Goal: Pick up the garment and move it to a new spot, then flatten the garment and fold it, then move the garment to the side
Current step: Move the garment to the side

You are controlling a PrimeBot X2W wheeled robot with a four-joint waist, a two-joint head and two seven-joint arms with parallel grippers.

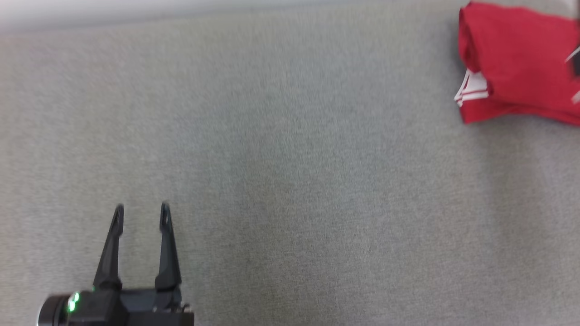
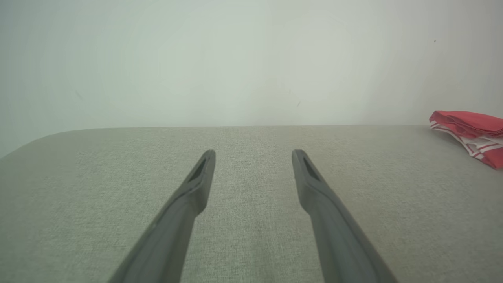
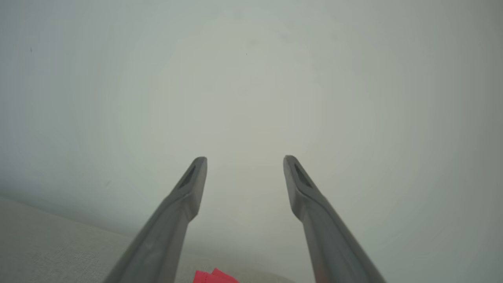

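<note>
The garment [image 1: 521, 63] lies folded at the far right of the tabletop [image 1: 290, 181], so the task looks essentially done; left tool [image 1: 142, 207] and right tool [image 3: 244, 158] both stand open, empty.

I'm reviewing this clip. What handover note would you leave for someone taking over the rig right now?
Left gripper: open, empty, low over the bare grey table at the near left.
Right gripper: open, empty, raised and pointing at the pale wall, with a bit of red cloth just below its fingers.
Garment: red with white stripes, lying folded at the table's far right, cut off by the head view's edge. Neither gripper touches it.
Done, by the look of it: folding and moving it aside.
Left: probably only bringing the right arm back, and checking that the fold is tidy.
</note>
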